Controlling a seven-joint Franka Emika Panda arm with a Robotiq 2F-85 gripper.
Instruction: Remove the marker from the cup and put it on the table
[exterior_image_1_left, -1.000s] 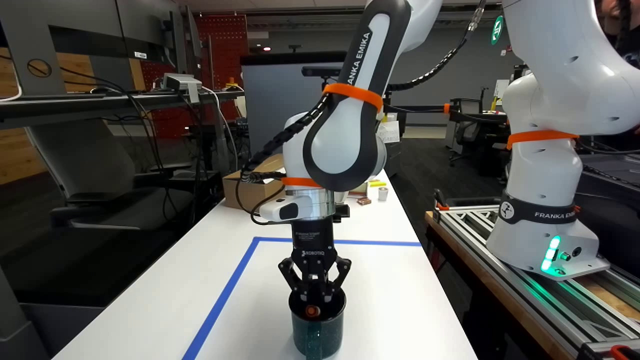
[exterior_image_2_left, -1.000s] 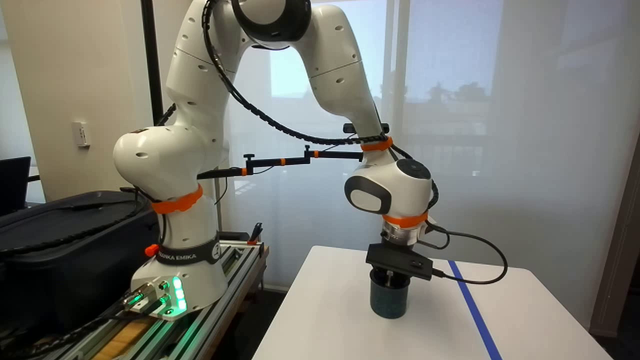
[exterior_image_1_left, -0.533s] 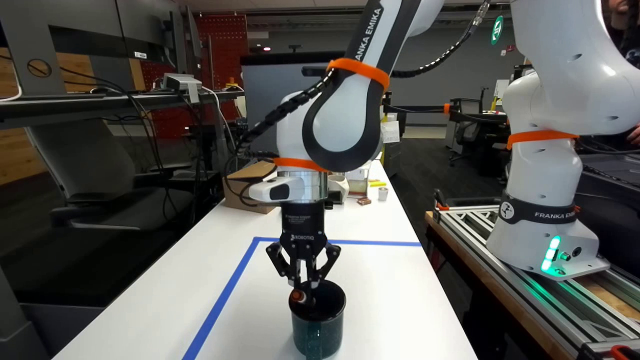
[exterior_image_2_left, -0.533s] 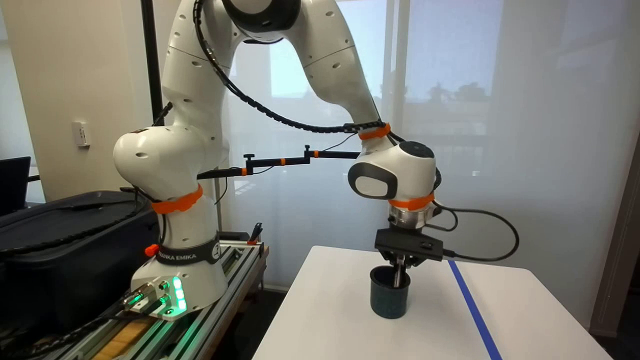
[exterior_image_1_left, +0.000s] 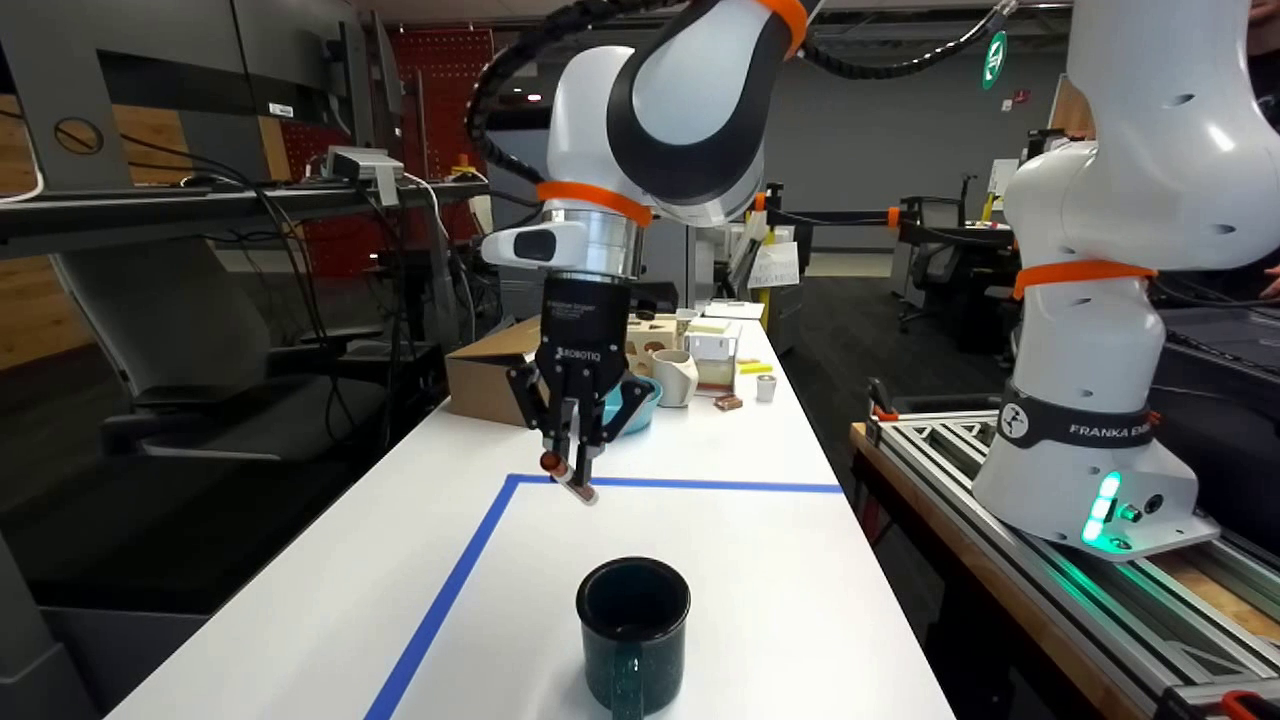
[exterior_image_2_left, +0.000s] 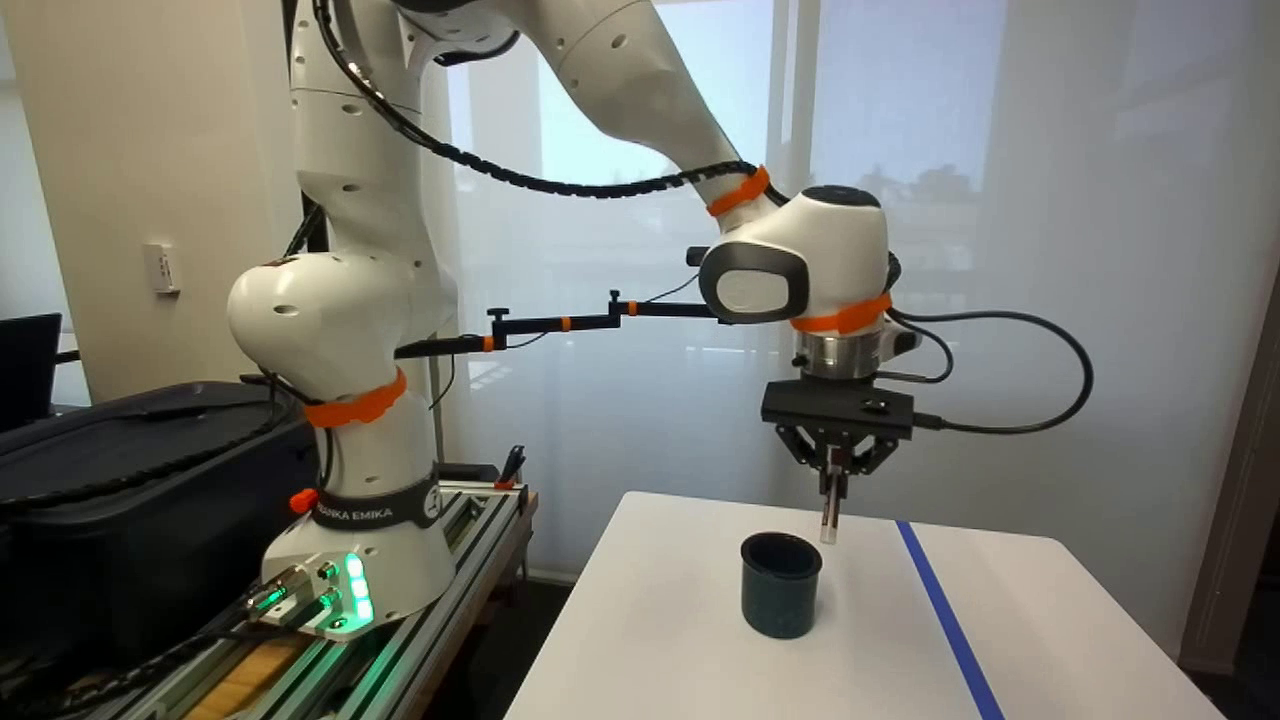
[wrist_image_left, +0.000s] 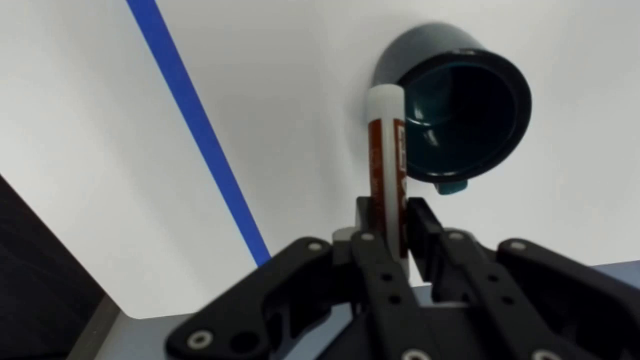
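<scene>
The gripper (wrist_image_left: 391, 217) pinches the marker (wrist_image_left: 388, 150) between two fingertips (wrist_image_left: 422, 220). In both exterior views the marker hangs tilted above the table (exterior_image_2_left: 640, 640), outside the cup (exterior_image_2_left: 781, 602); in the wrist view the cup lies at one o'clock from the fingertips. Likely faults from this position: a low sweep towards that one o'clock side could knock the cup over; lowering at the present slant would probably land one end first, the contact twisting the marker within the pinch; release from a height could let its round body bounce or roll. Count: one gripper, one marker, one cup, one table; and, in an exterior view, two strips of blue tape (exterior_image_1_left: 446, 600), one blue bowl (exterior_image_1_left: 646, 408) at twelve o'clock from the cup and one cardboard box (exterior_image_1_left: 482, 388) at eleven.
</scene>
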